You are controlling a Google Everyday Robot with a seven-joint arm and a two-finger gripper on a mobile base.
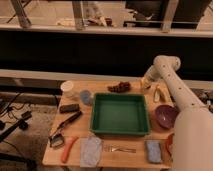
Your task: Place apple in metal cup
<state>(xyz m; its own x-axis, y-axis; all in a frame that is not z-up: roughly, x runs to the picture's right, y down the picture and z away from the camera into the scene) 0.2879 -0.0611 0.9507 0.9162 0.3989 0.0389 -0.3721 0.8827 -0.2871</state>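
Observation:
My gripper (145, 83) hangs down from the white arm (172, 85) at the table's back right, just past the far right corner of the green tray (120, 131). A small yellow-orange patch, which looks like the apple (146, 78), sits right at the gripper tip. I cannot tell whether it is held or resting. The metal cup does not show apart from the gripper; if it is there, the gripper hides it.
A white cup (67, 88), a grey-blue round object (86, 96) and a dark brown cluster (119, 87) stand behind the tray. A purple bowl (165, 116) and a yellowish item (159, 93) are on the right. Tools, an orange carrot (68, 148), a cloth, a fork (119, 148) and a sponge (153, 151) lie at the left and front.

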